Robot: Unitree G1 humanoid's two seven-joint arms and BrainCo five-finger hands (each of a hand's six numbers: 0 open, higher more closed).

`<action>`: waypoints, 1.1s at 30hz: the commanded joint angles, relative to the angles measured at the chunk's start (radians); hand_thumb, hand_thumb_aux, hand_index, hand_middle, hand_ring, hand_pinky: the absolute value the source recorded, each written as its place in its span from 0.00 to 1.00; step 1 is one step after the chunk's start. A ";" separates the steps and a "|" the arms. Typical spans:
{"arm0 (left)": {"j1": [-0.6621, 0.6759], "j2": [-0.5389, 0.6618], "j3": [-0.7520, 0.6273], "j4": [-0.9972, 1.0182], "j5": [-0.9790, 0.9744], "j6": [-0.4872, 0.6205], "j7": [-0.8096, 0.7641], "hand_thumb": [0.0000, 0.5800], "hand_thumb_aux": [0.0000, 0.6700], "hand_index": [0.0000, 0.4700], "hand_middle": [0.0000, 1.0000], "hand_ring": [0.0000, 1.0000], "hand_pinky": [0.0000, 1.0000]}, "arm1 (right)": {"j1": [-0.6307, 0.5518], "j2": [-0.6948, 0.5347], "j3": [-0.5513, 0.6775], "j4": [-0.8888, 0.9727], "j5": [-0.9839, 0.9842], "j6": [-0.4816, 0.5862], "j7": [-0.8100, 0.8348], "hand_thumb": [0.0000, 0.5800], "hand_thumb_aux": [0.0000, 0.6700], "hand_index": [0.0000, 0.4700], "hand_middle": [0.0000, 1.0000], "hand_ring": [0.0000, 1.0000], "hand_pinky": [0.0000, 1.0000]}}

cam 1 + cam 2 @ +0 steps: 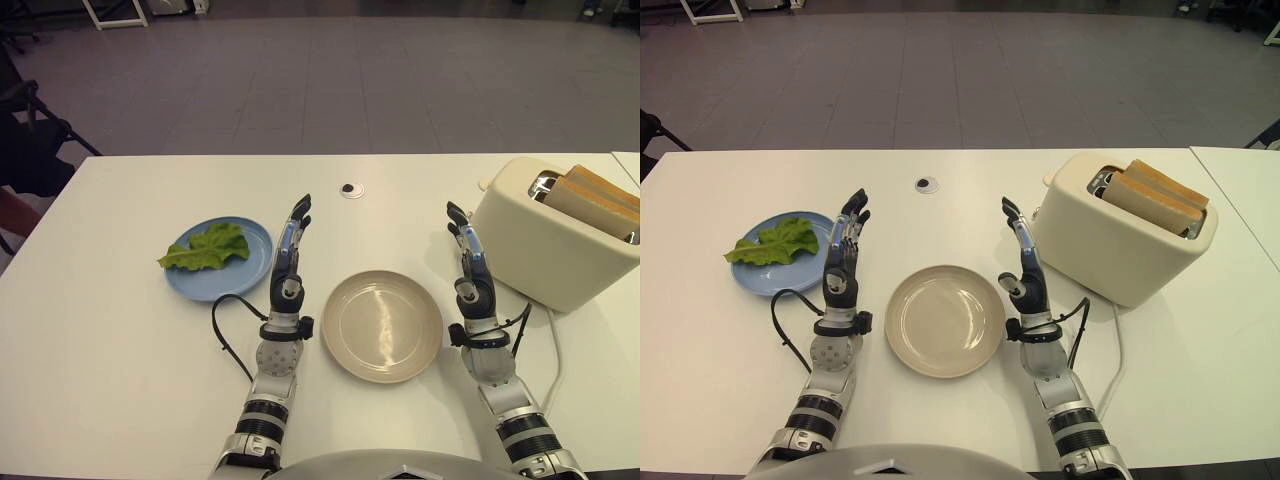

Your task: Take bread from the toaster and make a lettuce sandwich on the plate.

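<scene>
- The left hand point(288, 265) stands on its edge over the white worktop point(120, 350). Its fingers are stretched out straight and close together, pointing to 12 o'clock, and it holds nothing.
- The right hand point(470, 278) has the same pose: fingers straight, pointing to 12 o'clock, nothing in its grasp.
- Between the two hands lies the round cream plate point(382, 325), glossy inside. The left hand is at 9 o'clock of it, just beside the rim. The right hand is at 3 o'clock, also just beside.
- A thin black cable point(222, 325) makes a loop above the worktop at 9 o'clock of the left wrist.
- At 10 o'clock of the left hand is the round light-blue plate point(255, 262), near the fingers but apart from them. The green crinkled lettuce leaf point(207, 247) lies on it, and its 9 o'clock end reaches over the rim.
- At 2 o'clock of the right hand stands the cream box-shaped toaster point(545, 250), near the fingertips. The two brown bread slices point(598, 198) stick up from its slots, side by side.
- A white cord point(556, 350) runs from the toaster toward 6 o'clock, past the right wrist.
- At 12 o'clock of the cream plate, well apart, lies a small round white disc with a dark centre point(351, 189).
</scene>
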 commanded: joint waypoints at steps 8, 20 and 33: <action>0.036 -0.007 -0.040 -0.006 -0.005 0.046 -0.038 0.00 0.00 0.00 0.00 0.00 0.00 | 0.004 0.029 -0.065 0.058 -0.059 -0.047 0.014 0.00 0.00 0.00 0.00 0.00 0.00; 0.049 -0.010 -0.018 -0.036 -0.003 0.070 -0.019 0.00 0.00 0.00 0.00 0.00 0.00 | 0.008 0.056 -0.118 0.058 -0.075 -0.091 0.017 0.00 0.00 0.00 0.00 0.00 0.00; 0.042 -0.016 -0.011 -0.016 0.002 0.070 0.000 0.00 0.00 0.00 0.00 0.00 0.00 | -0.002 0.079 -0.133 0.078 0.000 -0.153 0.073 0.00 0.00 0.00 0.00 0.00 0.00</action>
